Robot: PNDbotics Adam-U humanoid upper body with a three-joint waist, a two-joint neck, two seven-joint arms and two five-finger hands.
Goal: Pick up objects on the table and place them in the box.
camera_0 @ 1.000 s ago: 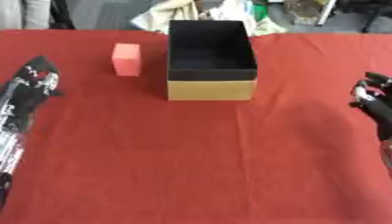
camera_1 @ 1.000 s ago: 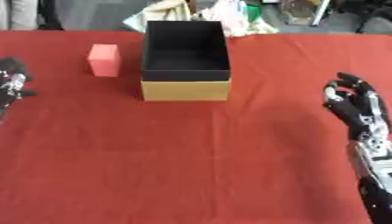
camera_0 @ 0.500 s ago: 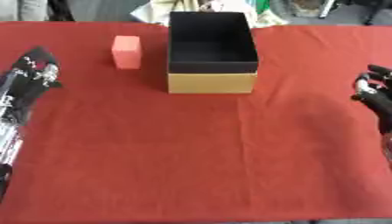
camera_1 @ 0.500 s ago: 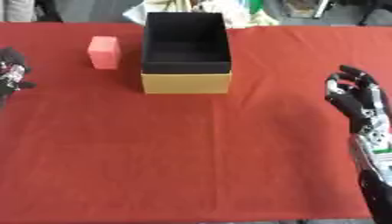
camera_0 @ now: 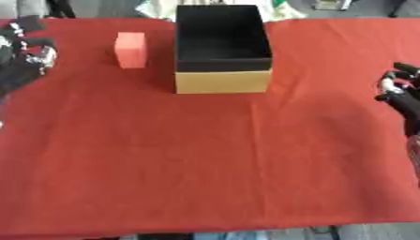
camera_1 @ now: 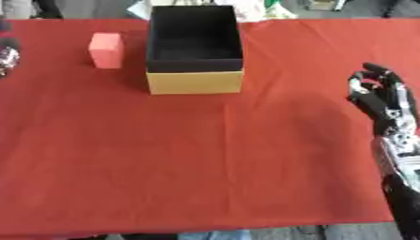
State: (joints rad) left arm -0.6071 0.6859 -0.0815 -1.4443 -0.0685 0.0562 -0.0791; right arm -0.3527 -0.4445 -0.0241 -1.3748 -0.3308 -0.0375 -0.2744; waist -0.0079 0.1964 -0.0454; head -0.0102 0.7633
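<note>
Left robot hand [camera_0: 25,51] shifted up-left; both open, empty; right robot hand [camera_1: 379,96]. Pink block [camera_0: 131,49] beside cardboard box [camera_0: 222,79].

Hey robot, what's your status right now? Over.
Left hand and right hand open, holding nothing. Pink block on the red cloth, left of the open box. Nothing between left hand and block.

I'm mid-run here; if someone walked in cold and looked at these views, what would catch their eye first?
The open box, black inside with tan walls, at the far middle of the red tablecloth. A pink block stands just to its left, apart from it. The left hand shows at the left edge and the right hand at the right edge, both holding nothing.
</note>
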